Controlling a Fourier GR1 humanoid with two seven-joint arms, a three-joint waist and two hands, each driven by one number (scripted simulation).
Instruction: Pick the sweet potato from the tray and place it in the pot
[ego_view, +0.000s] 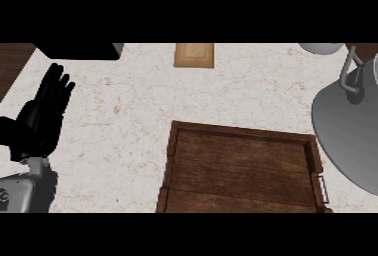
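Observation:
A brown wooden tray (244, 165) lies on the counter at the lower middle, and its inside shows bare wood. No sweet potato shows anywhere in the head view. The grey pot (347, 132) stands at the right edge, partly cut off, with a metal loop handle (353, 75) at its far side. My left hand (43, 117) rests open at the left edge, fingers straight and pointing up, well apart from the tray. My right hand is out of view.
A tan rectangular block (194, 55) lies at the back middle of the pale speckled counter (125, 125). A black object (77, 50) sits at the back left, and a pale rounded thing (321, 47) at the back right.

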